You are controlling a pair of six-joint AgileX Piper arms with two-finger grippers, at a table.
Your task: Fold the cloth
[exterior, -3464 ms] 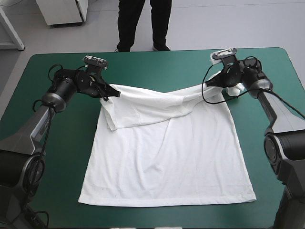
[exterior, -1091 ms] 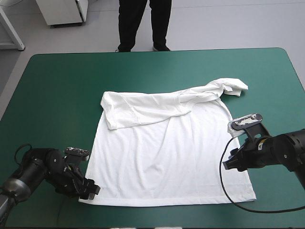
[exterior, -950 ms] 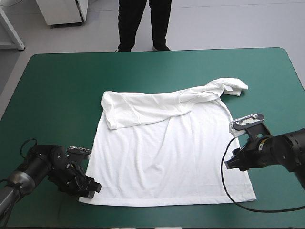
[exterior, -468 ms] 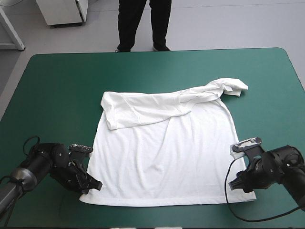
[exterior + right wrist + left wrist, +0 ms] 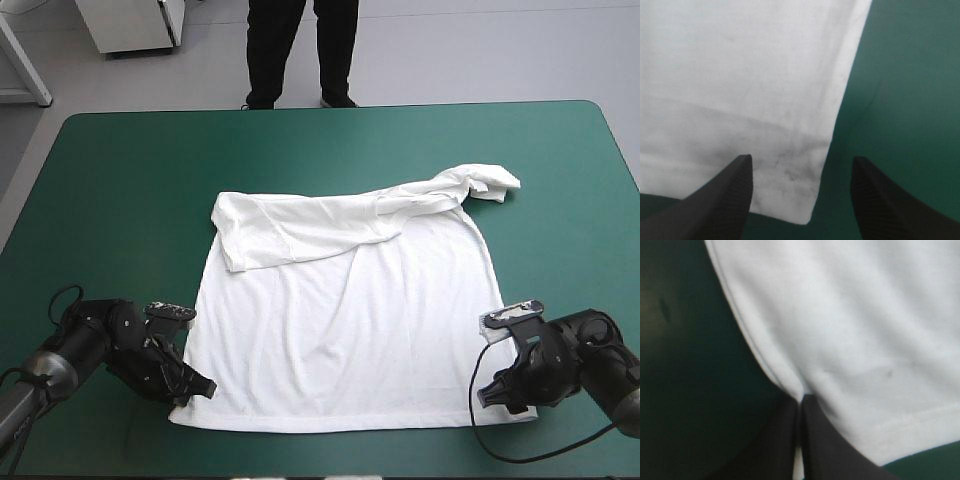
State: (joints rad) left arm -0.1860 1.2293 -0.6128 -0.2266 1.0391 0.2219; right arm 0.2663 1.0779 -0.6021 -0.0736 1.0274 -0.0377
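Observation:
The white T-shirt (image 5: pixel 350 320) lies spread on the teal-green cover, its upper part folded over in a band and one sleeve (image 5: pixel 488 181) bunched at the far right. My left gripper (image 5: pixel 195 388) sits at the near-left hem corner. In the left wrist view the left gripper (image 5: pixel 801 399) is shut on the T-shirt (image 5: pixel 850 330), with a sliver of white between the black fingers. My right gripper (image 5: pixel 495 393) rests at the near-right hem corner. In the right wrist view the right gripper (image 5: pixel 801 161) stands open, the T-shirt (image 5: pixel 750 75) corner lying between its fingers.
Bare teal-green cover (image 5: pixel 120 180) surrounds the shirt on all sides, widest at the far left and far right. The table's near edge runs close behind both grippers.
Both arms left the shirt's far corners and came down to the near hem. Just before now, the right gripper slid nearer to the near-right corner and the left settled on the near-left corner.

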